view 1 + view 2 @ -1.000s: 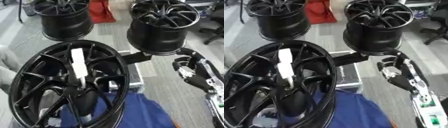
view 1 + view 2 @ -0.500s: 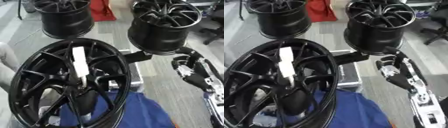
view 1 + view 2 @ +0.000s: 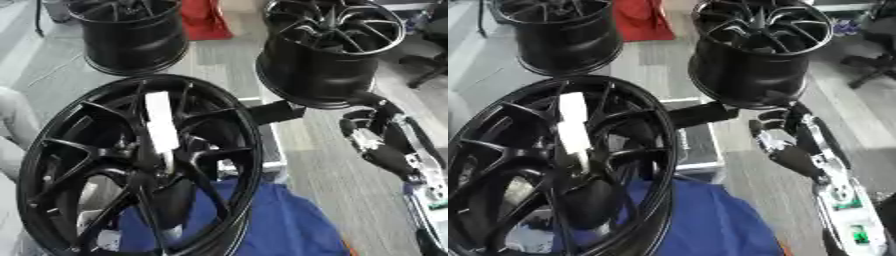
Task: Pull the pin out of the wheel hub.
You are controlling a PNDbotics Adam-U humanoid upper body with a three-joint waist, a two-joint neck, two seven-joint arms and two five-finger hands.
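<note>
A black spoked wheel hub (image 3: 131, 165) fills the lower left of the frame, propped above a blue cloth (image 3: 280, 225). A white pin (image 3: 161, 128), long and flat-sided, stands out of its centre, just left of mid-frame. It is judged light, rigid and probably smooth, best taken near its free upper end and drawn straight along its length. The right hand (image 3: 372, 135) is seen at right of centre, well apart from the pin, fingers curled around nothing. The left hand is not shown.

Grey plank floor (image 3: 350, 165), black office chair (image 3: 429, 55) far right, red object (image 3: 203, 20) at the back
</note>
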